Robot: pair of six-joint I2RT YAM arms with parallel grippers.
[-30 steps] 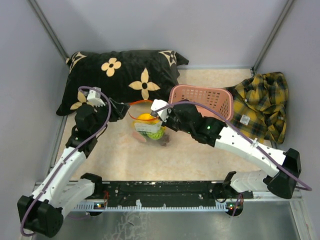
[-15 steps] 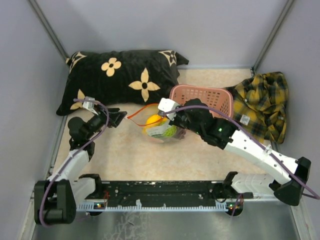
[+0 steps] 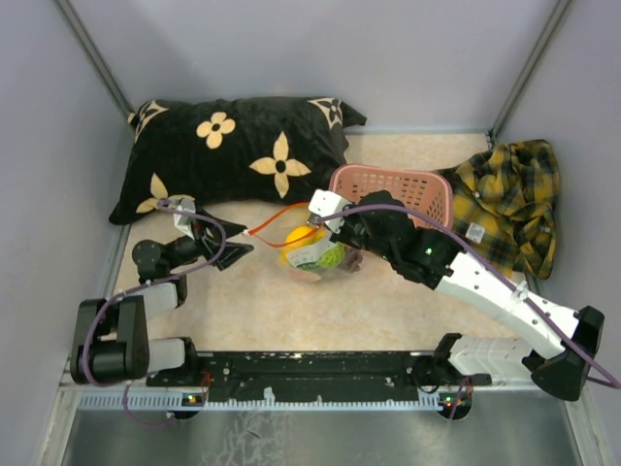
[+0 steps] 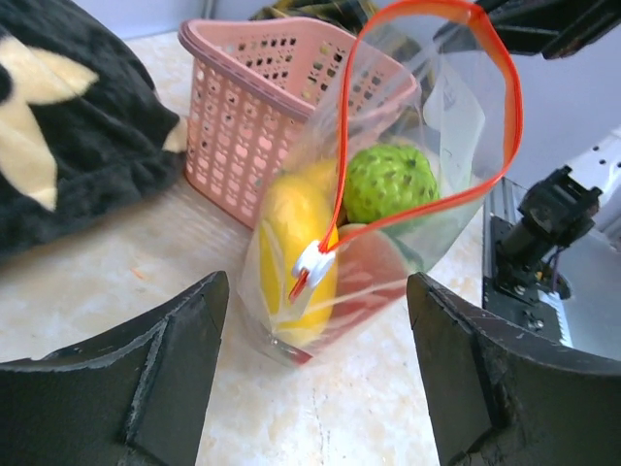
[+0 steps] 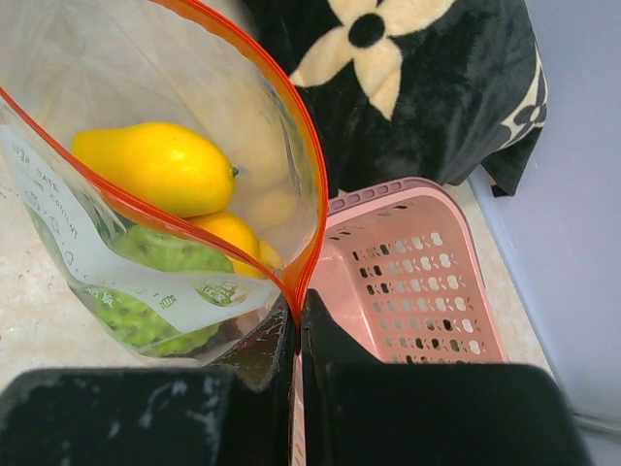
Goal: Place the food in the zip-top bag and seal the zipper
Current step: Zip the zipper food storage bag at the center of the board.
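The zip-top bag (image 3: 312, 254) stands on the table with its mouth open, and the red-orange zipper (image 4: 514, 107) forms a loop with a white slider (image 4: 312, 264) at its left end. Inside are yellow fruits (image 5: 155, 167), a bumpy green fruit (image 4: 390, 184) and a red piece (image 4: 374, 282). My right gripper (image 5: 296, 325) is shut on the right end of the zipper strip and holds the bag up; it also shows in the top view (image 3: 328, 219). My left gripper (image 4: 315, 388) is open and empty, well above the table, a short way left of the bag (image 3: 238, 246).
A pink basket (image 3: 393, 192) stands right behind the bag, close to my right gripper. A black flowered pillow (image 3: 243, 150) lies at the back left. A yellow plaid cloth (image 3: 509, 199) lies at the right.
My left arm has come down a little and is still close to the bag's mouth. The bag shifted slightly right with my right gripper, then held still.
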